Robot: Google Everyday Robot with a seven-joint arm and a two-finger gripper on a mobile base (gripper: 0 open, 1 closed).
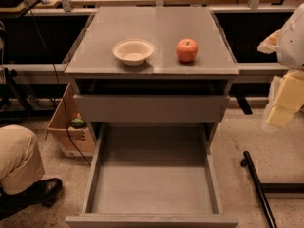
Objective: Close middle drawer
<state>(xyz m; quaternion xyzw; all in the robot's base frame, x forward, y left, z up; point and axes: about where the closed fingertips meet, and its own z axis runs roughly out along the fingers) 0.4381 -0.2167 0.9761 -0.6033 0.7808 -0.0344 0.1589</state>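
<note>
Lengthwise, middle drawer (152,186) toward camera; gripper (283,103) right.

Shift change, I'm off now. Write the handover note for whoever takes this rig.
End effector: at the right edge of the view, beside the cabinet, touching nothing visible.
Middle drawer: pulled far out toward the camera, tray empty.
Done: nothing yet; the drawer is open.
Left: bring the end effector to the front panel and probably push it fully in.
Bowl and apple sit on the cabinet top.
</note>
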